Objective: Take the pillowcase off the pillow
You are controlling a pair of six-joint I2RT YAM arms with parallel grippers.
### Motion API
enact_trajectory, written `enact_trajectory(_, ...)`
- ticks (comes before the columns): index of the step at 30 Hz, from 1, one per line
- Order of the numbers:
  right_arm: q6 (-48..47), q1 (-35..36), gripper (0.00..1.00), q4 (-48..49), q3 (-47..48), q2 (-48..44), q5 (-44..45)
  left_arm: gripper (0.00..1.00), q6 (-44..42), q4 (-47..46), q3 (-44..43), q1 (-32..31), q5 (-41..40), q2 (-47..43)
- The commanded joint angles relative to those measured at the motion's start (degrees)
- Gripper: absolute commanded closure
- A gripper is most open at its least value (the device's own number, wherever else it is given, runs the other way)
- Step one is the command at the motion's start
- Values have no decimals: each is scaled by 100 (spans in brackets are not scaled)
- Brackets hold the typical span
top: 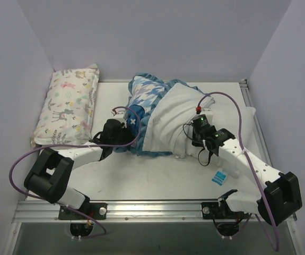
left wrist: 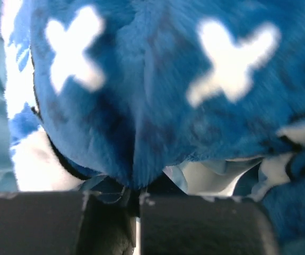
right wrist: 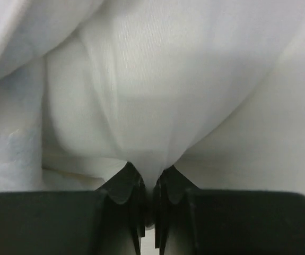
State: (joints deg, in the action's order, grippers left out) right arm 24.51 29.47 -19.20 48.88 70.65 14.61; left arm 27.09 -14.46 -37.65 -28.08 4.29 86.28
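Note:
The pillowcase (top: 149, 95) lies crumpled mid-table, its houndstooth face at the back and its white reverse (top: 168, 119) with blue trim in front. The plain white pillow (top: 237, 119) sticks out of it on the right. My left gripper (top: 128, 125) is shut on the dark blue plush applique of the pillowcase (left wrist: 157, 95), and a fold of it runs between the jaws (left wrist: 136, 199). My right gripper (top: 192, 133) is shut on a pinched fold of smooth white cloth (right wrist: 152, 106) at the pillow's near edge, which looks like the pillow's own cover.
A smaller pastel animal-print pillow (top: 70, 103) lies along the left wall. A small blue-and-white tag (top: 219, 177) lies on the table beside the right arm. A metal rail (top: 152, 204) runs along the near edge. Walls stand close on three sides.

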Motion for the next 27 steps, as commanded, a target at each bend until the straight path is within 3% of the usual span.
enact_trajectory(1, -60, -12, 100, -467, 567, -288, 402, 100, -37, 275, -181, -180, -603, -1046)
enact_trajectory(6, -377, 120, 100, -1716, 1894, -1272, -54, 100, 6, 1994, -645, -1102, -1834, -3114)
enact_trajectory(7, -438, 137, 100, -2075, 2106, -1421, -420, 100, -2, 2243, -795, -1547, -1992, -3692)
enact_trajectory(11, -447, 146, 100, -2492, 3204, -1809, -793, 100, 147, 3483, -1893, -2122, -2757, -4295)
enact_trajectory(13, -456, 68, 100, -2483, 3469, -1530, -583, 100, 104, 4019, -2655, -2097, -3047, -3824)
enact_trajectory(16, -448, -457, 97, -2099, 3664, -494, -1142, 100, 51, 4591, -3484, -1651, -2998, -2518)
enact_trajectory(18, -334, -644, 82, -1720, 3454, 218, -1652, 100, 268, 4549, -3863, -819, -2035, -1681)
enact_trajectory(21, -272, -855, 62, -1184, 3478, 1229, -1882, 100, 576, 4058, -3698, 149, -979, -862)
enact_trajectory(23, -263, -987, 49, -1156, 3645, 1983, -1953, 100, 692, 3838, -3601, 442, -659, -500)
enact_trajectory(26, -184, -1084, 35, -1103, 4023, 2417, -2006, 100, 736, 3635, -3618, 707, -465, 107)
enact_trajectory(27, -184, -1084, 26, -1103, 4093, 2375, -1936, 99, 727, 3600, -3644, 733, -456, 213)
